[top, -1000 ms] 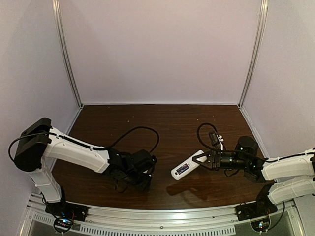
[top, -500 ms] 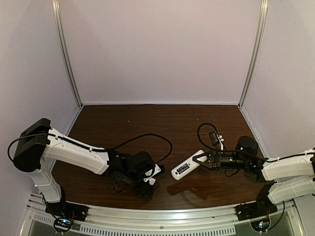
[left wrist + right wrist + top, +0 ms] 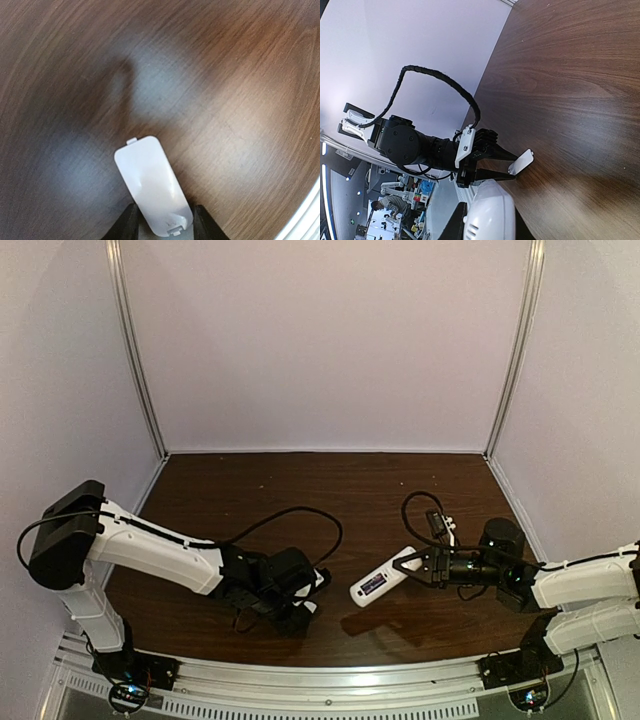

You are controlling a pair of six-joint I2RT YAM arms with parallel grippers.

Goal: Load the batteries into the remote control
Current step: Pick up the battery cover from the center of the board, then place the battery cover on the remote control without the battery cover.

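Seems at the cover step: closes left gripper around battery cover (image 3: 150, 185), clamps remote control (image 3: 378, 584) in right gripper (image 3: 406, 567); next needs cover aligned to remote.

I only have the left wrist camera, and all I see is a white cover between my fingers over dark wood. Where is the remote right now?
Observer: The remote control is off to the right of your left gripper. The right gripper is clamped on one end of it.
Operator: Is it lying on the table?
Observer: It looks lifted. Its shadow falls on the table apart from it, nearer the arm bases.
Operator: Any batteries lying loose?
Observer: None show in any view. The remote's upper face has a small bluish patch, but it is too small to tell what it is.
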